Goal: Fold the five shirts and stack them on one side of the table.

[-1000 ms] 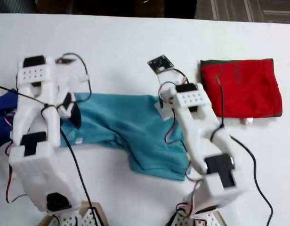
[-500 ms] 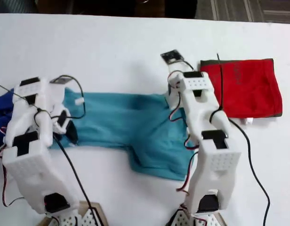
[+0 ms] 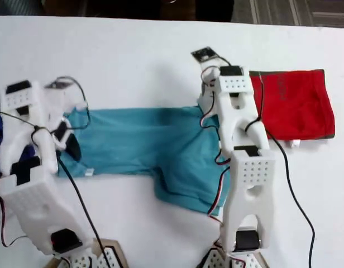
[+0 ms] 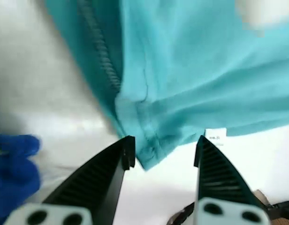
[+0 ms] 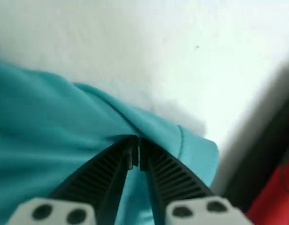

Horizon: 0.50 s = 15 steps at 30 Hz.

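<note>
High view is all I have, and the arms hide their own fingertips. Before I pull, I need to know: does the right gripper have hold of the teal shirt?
Observer: Yes. In the right wrist view the right gripper is shut on a raised fold of the teal shirt.
Operator: And the left one?
Observer: The left gripper is open. The shirt's hemmed corner sits between its fingers, not clamped.
</note>
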### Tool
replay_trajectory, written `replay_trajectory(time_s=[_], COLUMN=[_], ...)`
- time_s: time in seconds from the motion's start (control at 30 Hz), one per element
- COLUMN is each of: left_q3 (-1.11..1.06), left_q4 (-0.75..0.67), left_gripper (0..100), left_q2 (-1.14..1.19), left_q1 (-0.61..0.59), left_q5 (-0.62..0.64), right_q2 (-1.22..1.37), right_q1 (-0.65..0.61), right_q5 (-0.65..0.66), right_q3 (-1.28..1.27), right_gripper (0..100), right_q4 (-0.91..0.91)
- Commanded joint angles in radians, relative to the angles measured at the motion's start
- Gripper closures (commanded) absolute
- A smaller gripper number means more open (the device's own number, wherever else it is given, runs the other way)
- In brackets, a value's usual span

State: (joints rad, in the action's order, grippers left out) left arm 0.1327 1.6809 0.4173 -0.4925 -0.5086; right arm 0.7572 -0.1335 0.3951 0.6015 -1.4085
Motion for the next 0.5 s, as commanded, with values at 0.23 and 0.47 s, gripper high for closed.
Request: replay_trajectory(time_s=[0.23, 0.47], left_q3=[0.303, 0.588], left_q4=[-0.029, -0.089], left_gripper=[77, 77], left_q2=[0.083, 0.362], left_q1=[0.071, 0.1], left_q5=[0.107, 0.261], right_q2=[-0.105, -0.302], right_q1=[-0.062, -0.122], right_q5=[0.002, -0.035], right_q3=[0.233, -0.063], right_gripper=[97.8, 97.8], right_q4=[-0.283, -0.246])
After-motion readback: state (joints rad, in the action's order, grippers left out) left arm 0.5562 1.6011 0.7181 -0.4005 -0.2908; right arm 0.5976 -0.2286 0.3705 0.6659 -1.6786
